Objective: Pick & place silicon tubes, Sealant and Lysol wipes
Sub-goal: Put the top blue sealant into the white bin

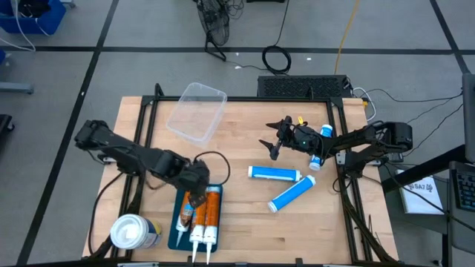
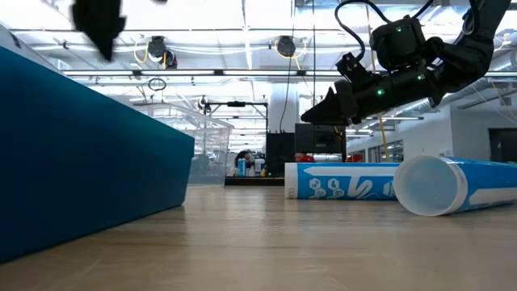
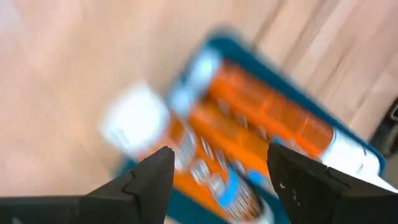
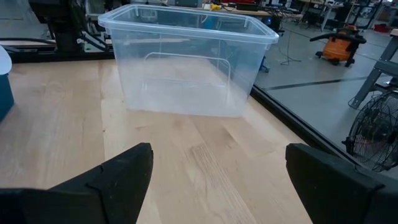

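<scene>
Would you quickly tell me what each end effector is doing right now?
Left end effector: open over the orange tubes, holding nothing.
Right end effector: open, empty, facing the clear bin.

Clear plastic bin (image 4: 186, 62) on wooden table (image 4: 186, 168) — pincer (image 4: 217, 180) fingers apart.

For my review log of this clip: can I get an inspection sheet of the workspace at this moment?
Surface: wooden table, bare wood between items.
Job's things: Lysol wipes upright at the near left corner; orange tubes lying in a blue tray; two blue tubes lying right of centre.
Clutter: clear plastic bin at the far edge.
Grippers: left gripper open over the orange tubes; right gripper open, raised above the table, holding nothing.
Cables: black coil on the floor beyond the table.
Surroundings: grey tiled floor; people: nothing seen.
</scene>
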Robot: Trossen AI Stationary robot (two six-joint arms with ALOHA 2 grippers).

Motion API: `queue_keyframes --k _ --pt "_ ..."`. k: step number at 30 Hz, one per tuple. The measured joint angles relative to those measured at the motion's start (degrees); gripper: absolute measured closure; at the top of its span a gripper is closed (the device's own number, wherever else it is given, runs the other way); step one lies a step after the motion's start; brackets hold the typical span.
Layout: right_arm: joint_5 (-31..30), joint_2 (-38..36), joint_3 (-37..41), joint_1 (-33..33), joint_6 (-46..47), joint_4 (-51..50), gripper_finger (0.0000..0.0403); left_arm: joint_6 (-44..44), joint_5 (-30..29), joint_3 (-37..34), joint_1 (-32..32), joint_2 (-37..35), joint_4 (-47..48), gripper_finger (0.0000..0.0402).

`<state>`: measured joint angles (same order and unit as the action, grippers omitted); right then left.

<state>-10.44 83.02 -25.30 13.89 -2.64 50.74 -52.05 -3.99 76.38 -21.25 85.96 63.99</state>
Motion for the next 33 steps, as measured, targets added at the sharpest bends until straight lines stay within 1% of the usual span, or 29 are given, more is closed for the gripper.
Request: queue_keyframes --k 2,5,7,10,12,13,16,19,21,23,25,29,31,33 --pt "0.0 0.0 0.0 0.0 0.0 0.0 0.0057 6.1 -8.3 0.1 -0.3 -2.1 -1.4 0.0145" --pt "0.0 0.0 0.0 0.0 0.0 0.0 0.0057 12.0 -20.8 0.0 -1.3 -5.6 -2.4 0.0141" --pt "0.0 0.0 0.0 0.0 -0.1 0.1 0.0057 16.8 -28.1 0.0 -1.4 -7.6 -4.0 0.0140" --pt "0.0 0.0 0.0 0.0 -0.5 0.8 0.0057 23.5 -35.3 -0.5 -1.7 -10.8 -6.5 0.0143" --pt "0.0 0.0 0.0 0.0 -0.6 1.2 0.0057 27.8 -37.7 -1.3 -1.4 -13.1 -8.7 0.0144" --pt "0.0 0.0 0.0 0.0 -0.6 1.4 0.0057 29.5 -37.9 -2.1 -1.1 -14.1 -9.5 0.0144" --pt "0.0 0.0 0.0 0.0 -1.4 1.6 0.0057 35.4 -38.0 -5.7 0.2 -17.6 -14.8 0.0140" --pt "0.0 0.0 0.0 0.0 -2.1 1.7 0.0057 40.3 -37.1 -11.4 1.8 -22.2 -20.5 0.0136" --pt "0.0 0.0 0.0 0.0 -2.8 1.7 0.0057 43.2 -35.4 -15.9 3.3 -25.7 -24.9 0.0136" --pt "0.0 0.0 0.0 0.0 -3.0 1.7 0.0057 46.7 -32.4 -20.7 4.9 -29.5 -29.6 0.0139" --pt "0.0 0.0 0.0 0.0 -3.0 1.7 0.0057 50.8 -28.4 -25.3 6.7 -33.7 -35.1 0.0142" --pt "0.0 0.0 0.0 -0.6 -2.7 1.0 0.0057 58.9 -18.4 -33.3 10.9 -41.4 -45.2 0.0143" --pt "0.1 -0.6 0.0 -1.4 -2.8 -1.1 0.0057 62.4 -12.2 -36.4 13.2 -44.7 -49.9 0.0140" --pt "0.1 -2.0 0.0 -2.5 -2.8 -3.3 0.0057 65.1 -5.5 -38.5 15.5 -47.4 -52.6 0.0136"
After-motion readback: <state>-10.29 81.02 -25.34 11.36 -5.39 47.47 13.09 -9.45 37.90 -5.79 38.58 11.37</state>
